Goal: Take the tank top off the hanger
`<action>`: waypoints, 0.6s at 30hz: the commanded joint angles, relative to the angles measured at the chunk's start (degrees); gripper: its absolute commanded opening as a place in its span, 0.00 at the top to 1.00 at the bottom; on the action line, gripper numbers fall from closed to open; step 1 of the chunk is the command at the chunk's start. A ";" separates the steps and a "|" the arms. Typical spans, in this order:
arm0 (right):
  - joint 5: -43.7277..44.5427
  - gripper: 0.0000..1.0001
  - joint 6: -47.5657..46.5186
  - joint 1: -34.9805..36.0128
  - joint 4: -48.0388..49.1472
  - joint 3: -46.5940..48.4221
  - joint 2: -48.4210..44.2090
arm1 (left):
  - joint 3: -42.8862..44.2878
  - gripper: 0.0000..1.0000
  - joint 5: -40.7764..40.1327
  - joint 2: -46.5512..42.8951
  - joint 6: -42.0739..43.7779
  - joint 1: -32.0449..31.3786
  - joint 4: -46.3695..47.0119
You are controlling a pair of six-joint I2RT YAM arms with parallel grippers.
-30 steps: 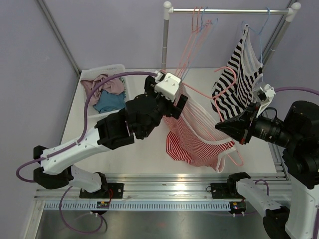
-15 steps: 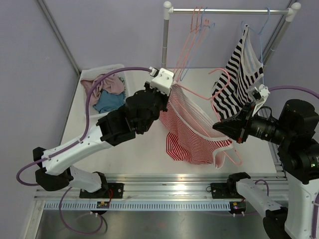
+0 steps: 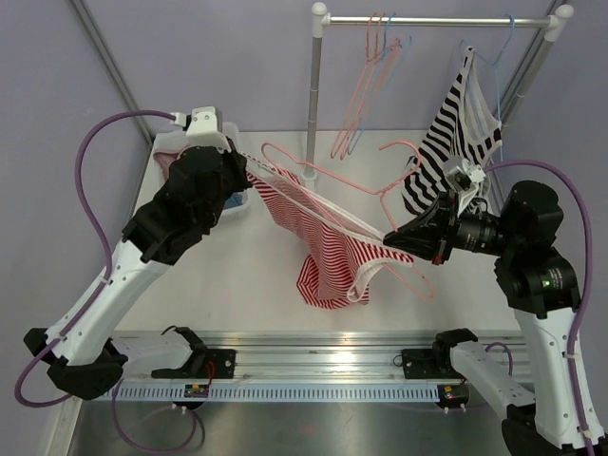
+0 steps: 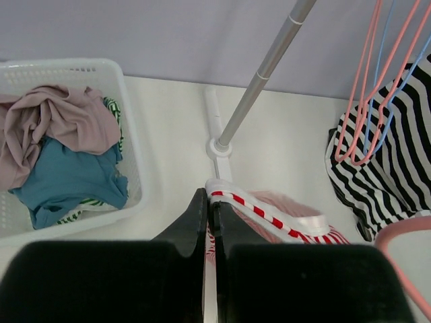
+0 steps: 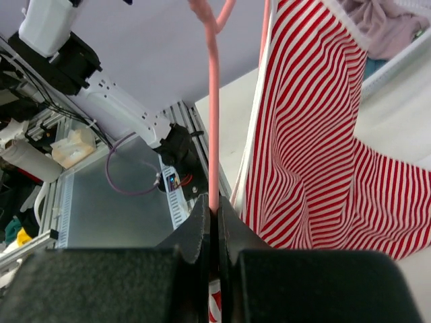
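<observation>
The red-and-white striped tank top [image 3: 332, 261] is being held stretched above the middle of the table, its lower part sagging toward the tabletop. Its white-trimmed strap is being clamped by the left gripper [image 4: 207, 198] at the far left, beside the white laundry basket [image 4: 60, 65]. The pink hanger [image 5: 213, 101] is being pinched at its wire by the right gripper [image 5: 214, 208] on the right. The garment appears to be partly threaded on the hanger.
</observation>
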 commanded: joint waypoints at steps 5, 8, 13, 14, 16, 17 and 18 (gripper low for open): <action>0.18 1.00 25.33 0.40 47.33 -13.66 -4.67 | -4.29 1.00 9.10 -5.78 -5.31 2.19 0.25; 4.66 1.00 33.06 0.49 61.52 -16.04 -2.21 | -6.93 1.00 15.42 -9.74 -4.53 2.19 2.26; 10.72 1.00 45.66 0.40 85.85 -16.31 6.57 | -12.20 1.00 27.29 -14.93 -3.99 1.84 6.84; 12.30 1.00 48.28 0.40 88.96 -16.39 7.63 | -14.56 1.00 30.26 -16.24 -3.82 1.75 7.71; 19.49 1.00 49.97 0.40 97.63 -17.35 10.01 | -17.38 1.00 34.49 -17.48 -2.42 1.66 9.47; 22.31 1.00 51.63 0.40 101.34 -18.23 10.62 | -20.35 1.00 36.60 -18.00 -1.80 1.66 10.35; 27.21 1.00 52.17 0.40 104.77 -19.89 11.76 | -21.43 1.00 37.40 -18.44 -1.36 1.57 10.27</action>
